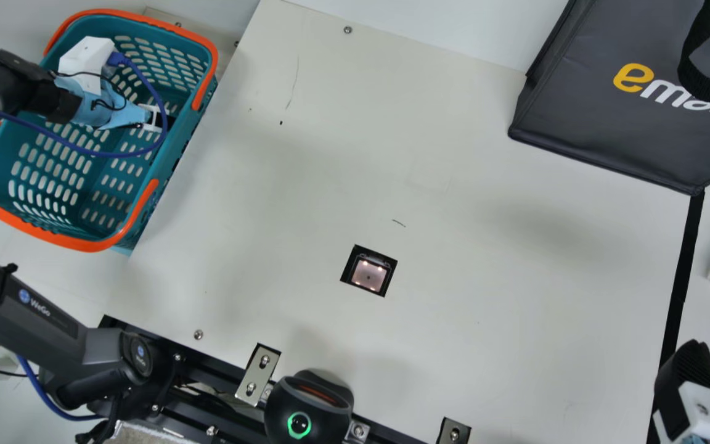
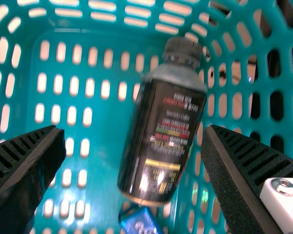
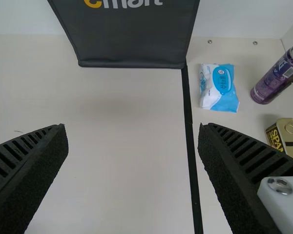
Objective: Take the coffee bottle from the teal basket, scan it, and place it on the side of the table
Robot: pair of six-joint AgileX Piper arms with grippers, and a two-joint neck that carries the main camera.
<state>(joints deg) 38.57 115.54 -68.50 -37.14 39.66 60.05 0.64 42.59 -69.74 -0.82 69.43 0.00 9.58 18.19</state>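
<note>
L wrist view: nearest the cam, the black ribbed fingers of the L gripper [image 2: 133, 131] are standing spread, pinching nothing. The dark-labelled coffee bottle w/ clear shoulders and black screw cap [image 2: 166, 131] is lying or leaning in the slotted teal plastic basket [image 2: 112, 34], between the fingers but closer to one; it's needing a centring shift b4 any squeeze, else one pad is shoving it first. Jaws should be lining up w/ its slanted long axis and closing on the body, not the cap. A small blue packet [image 2: 140, 222] is sitting by its base; best be keeping tips off it. Wall's close, so am watching for scrapes.

Main view: L arm is hanging over the basket, blue cable [image 1: 114, 155] looping over it; lift should be going straight up, w/o snagging the orange handle [image 1: 208, 92]. Black-framed lit scanner window [image 1: 369, 275] is waiting in the cream table [image 1: 453, 246].

R wrist view: R gripper [image 3: 132, 127] is hanging apart-fingered, empty. Past the black strip [image 3: 189, 122], white-and-blue wipes pack [image 3: 219, 87] is lying; prob. drop side.
</note>
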